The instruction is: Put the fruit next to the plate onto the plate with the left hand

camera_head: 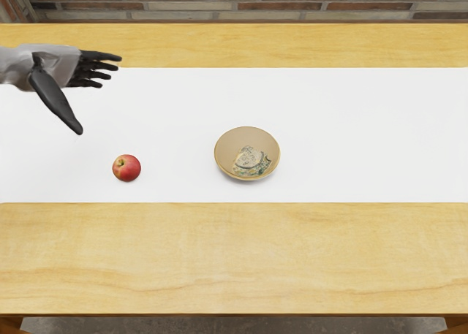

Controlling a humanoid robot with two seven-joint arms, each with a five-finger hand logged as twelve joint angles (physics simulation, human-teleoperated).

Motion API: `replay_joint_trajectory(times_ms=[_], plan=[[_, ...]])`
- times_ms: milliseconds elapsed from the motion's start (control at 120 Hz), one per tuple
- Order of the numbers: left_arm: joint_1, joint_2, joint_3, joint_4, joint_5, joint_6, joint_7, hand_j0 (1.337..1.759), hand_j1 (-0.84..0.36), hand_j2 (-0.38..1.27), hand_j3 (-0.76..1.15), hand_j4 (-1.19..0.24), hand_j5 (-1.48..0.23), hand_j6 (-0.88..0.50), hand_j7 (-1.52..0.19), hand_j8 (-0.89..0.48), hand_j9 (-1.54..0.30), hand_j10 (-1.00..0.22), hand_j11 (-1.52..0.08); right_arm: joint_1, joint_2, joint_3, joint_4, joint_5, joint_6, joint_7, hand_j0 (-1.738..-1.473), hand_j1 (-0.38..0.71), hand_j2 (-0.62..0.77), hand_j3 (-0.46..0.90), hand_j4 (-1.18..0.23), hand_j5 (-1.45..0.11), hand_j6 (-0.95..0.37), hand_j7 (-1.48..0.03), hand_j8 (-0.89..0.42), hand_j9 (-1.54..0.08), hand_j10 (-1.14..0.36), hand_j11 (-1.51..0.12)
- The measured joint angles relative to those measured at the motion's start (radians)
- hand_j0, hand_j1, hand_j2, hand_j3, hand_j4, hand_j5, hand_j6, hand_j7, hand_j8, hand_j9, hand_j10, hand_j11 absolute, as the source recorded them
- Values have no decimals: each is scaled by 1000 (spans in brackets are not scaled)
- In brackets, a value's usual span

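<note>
So the left hand (pixel 64 71) comes in at the upper left of the frame, hanging over the far edge of the white strip (pixel 351 129). Its dark fingers (pixel 99 66) are spread loose with nothing in them, thumb angled down toward the lower right. The red apple (pixel 126 168) sits on that strip at the lower left, well apart from the hand and untouched. The tan plate (pixel 228 139) is near it, off to the right around the middle of the frame, with a gap between them. There's a greenish pattern inside the plate, maybe a printed design, too small to say. The wooden surface (pixel 234 253) runs underneath, with a brick wall (pixel 219 1) along the top.
</note>
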Motion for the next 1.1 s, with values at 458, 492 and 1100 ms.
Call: replay_joint_trajectory(times_ms=[458,492,1100], plan=[[-50,-126,-8,-116,123,0,308,1658,349,0,0,-3,0,-4,0,-3,0,-2,0,0,0,-1,0,0,0,0,-1658,-333,-3,0,-13,-17,-13,-17,-13,-17,-13,-17],[-70,-129,-8,-128,150,0,327,1658,349,0,0,-3,0,-4,0,-4,0,-3,0,0,0,-1,0,0,0,0,-1658,-333,-3,0,-13,-17,-13,-17,-13,-17,-13,-17],[8,-181,37,-385,712,87,375,1658,349,1,0,-4,-1,-5,0,-4,0,-3,0,1,0,-1,0,0,0,0,-1658,-333,-3,0,-13,-17,-13,-17,-13,-17,-13,-17]])
